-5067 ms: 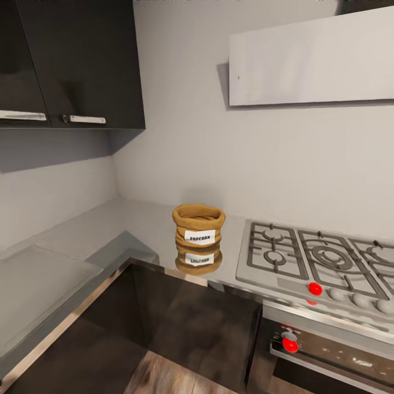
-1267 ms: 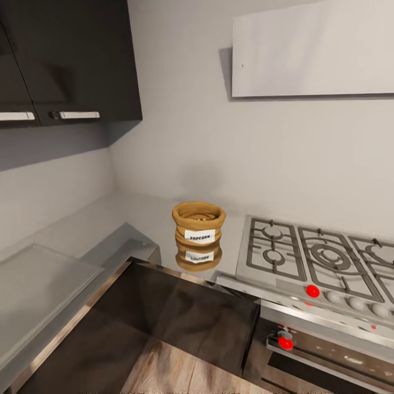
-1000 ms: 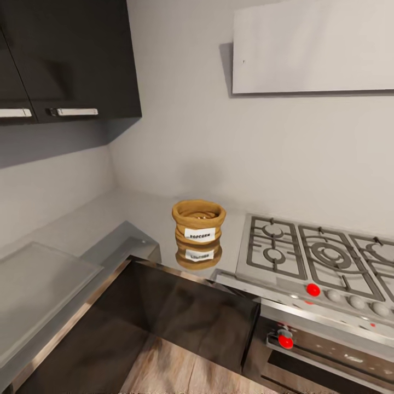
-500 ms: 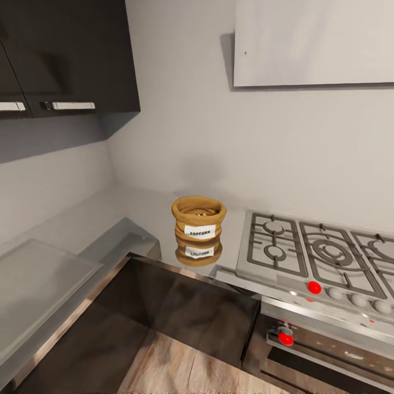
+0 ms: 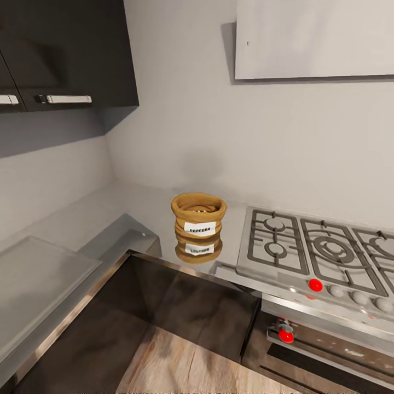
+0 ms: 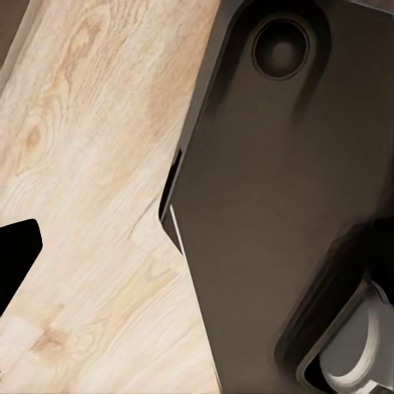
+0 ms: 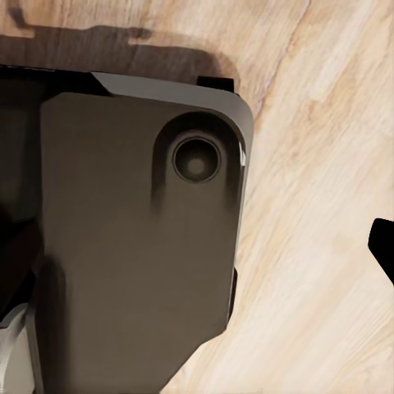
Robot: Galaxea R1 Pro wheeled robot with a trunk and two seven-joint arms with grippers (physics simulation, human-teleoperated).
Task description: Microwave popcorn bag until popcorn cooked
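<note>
The popcorn bag (image 5: 198, 221) is a squat tan-brown sack with a thick rolled rim and a white label, standing upright on the glossy grey countertop (image 5: 137, 210), whose polished surface mirrors it just below. Pale kernels of popcorn (image 5: 200, 208) show faintly inside its mouth. It sits near the front edge of the worktop, just beside the stainless gas hob (image 5: 314, 254) with its dark grates and a red knob (image 5: 314, 284); the two are close but apart. Bare steel runs back from the sack into the corner and along the other leg of the counter toward a flat inset panel (image 5: 38, 279). Dark cabinet fronts (image 5: 180, 306) drop below the reflective edge to a wood-grain floor (image 5: 175, 366). Black wall cupboards (image 5: 71, 54) with bar handles hang above, and a pale flat hood (image 5: 317, 38) is on the wall. Both wrist views look down on the robot's dark, rounded base (image 6: 279, 205) over pale planks; whether either claw is wide or closed cannot be told.
</note>
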